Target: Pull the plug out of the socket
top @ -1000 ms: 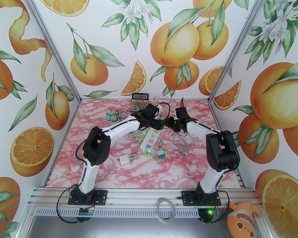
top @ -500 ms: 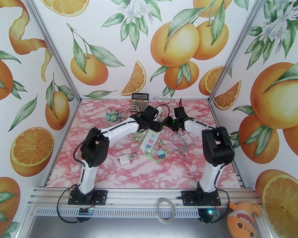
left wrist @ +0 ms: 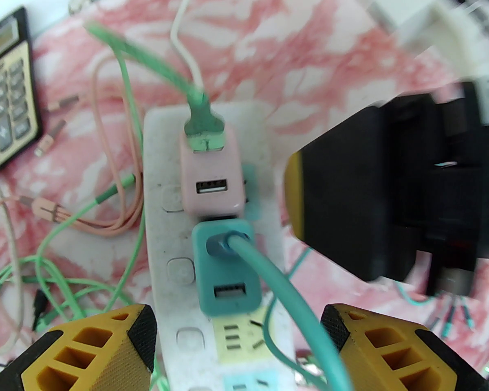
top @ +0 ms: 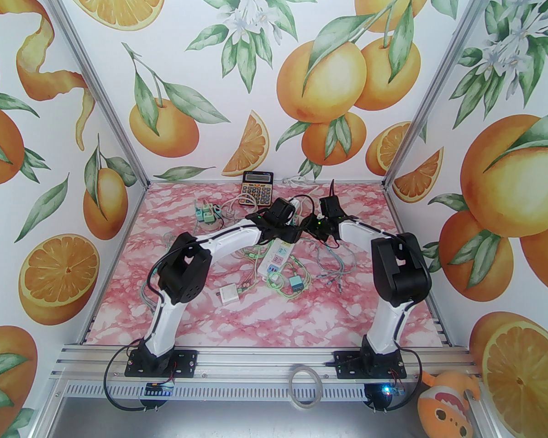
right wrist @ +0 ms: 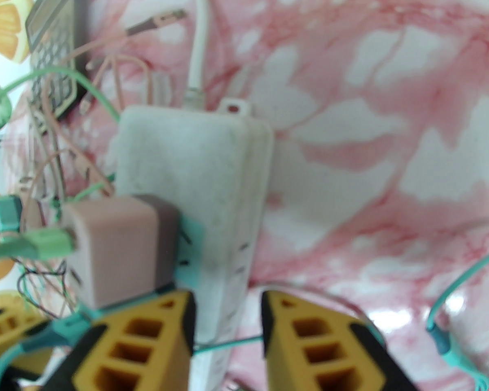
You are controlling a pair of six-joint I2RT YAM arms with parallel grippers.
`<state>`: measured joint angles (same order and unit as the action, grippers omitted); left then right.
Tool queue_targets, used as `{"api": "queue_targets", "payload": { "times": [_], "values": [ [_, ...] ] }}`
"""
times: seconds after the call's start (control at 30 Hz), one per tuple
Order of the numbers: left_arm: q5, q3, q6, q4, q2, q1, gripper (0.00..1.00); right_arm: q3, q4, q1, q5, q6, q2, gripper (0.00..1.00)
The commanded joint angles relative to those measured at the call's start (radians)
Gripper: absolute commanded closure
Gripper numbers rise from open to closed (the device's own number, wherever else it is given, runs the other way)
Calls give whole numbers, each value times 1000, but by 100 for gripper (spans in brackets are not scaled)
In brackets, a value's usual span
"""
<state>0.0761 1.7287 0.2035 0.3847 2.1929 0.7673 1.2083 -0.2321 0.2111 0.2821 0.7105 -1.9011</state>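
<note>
Left gripper [left wrist: 238,328]: held wide open, with nothing in it. It is hung over the near part of the strip, with one yellow finger out on each side.
Right gripper [right wrist: 228,299]: the fingers are set close, with a thin gap left between them. The right side of the strip is seen in that gap. Whether it is pinched cannot be told.
Teal plug [left wrist: 216,267]: stuck in the strip, in the middle of the table, just beyond the open left fingers. A teal cable [left wrist: 277,291] is plugged into its top and is run back past the right-hand finger.
Pink plug [left wrist: 212,181]: stuck in the next socket, touching the far side of the teal one. A green cable [left wrist: 203,120] is plugged into it.
Power strip [left wrist: 159,234]: white, laid flat on the pink table [top: 301,317], its long way set from near to far.
Step in hand: both plugs are seated, so nothing has been pulled out yet. The open fingers seem to be lined up on the teal plug, and the strip seems to be steadied from the right.
Next move: the open fingers should be brought round the teal plug, shut on its two sides, and lifted straight up. The strip must be held down or it may be lifted too. The teal cable could be caught by a finger.
Counts: two grippers; one strip; two plugs in it; one calculator [top: 257,188] at the far edge; one loose white charger [top: 229,294] and one loose teal charger [top: 296,283] nearer. The loose cables are too tangled to be counted.
</note>
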Motion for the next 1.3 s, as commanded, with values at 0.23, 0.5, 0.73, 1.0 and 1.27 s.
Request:
{"api": "queue_targets", "payload": {
  "times": [0.23, 0.5, 0.73, 1.0, 1.27],
  "values": [
    [73, 113, -16, -12, 85, -6, 45, 70, 30, 0, 79, 12, -94, 67],
    [65, 116, -16, 0, 77, -4, 77, 98, 14, 1, 82, 24, -162, 68],
    [18, 122, 23, 13, 48, -12, 82, 56, -25, 1, 37, -1, -153, 68],
    [128, 126, -69, 13, 28, 38, 82, 35, -47, 1, 17, -11, -159, 68],
    [89, 127, -2, 39, 22, 41, 84, 47, -91, 5, -19, -24, -158, 69]
  ]
}}
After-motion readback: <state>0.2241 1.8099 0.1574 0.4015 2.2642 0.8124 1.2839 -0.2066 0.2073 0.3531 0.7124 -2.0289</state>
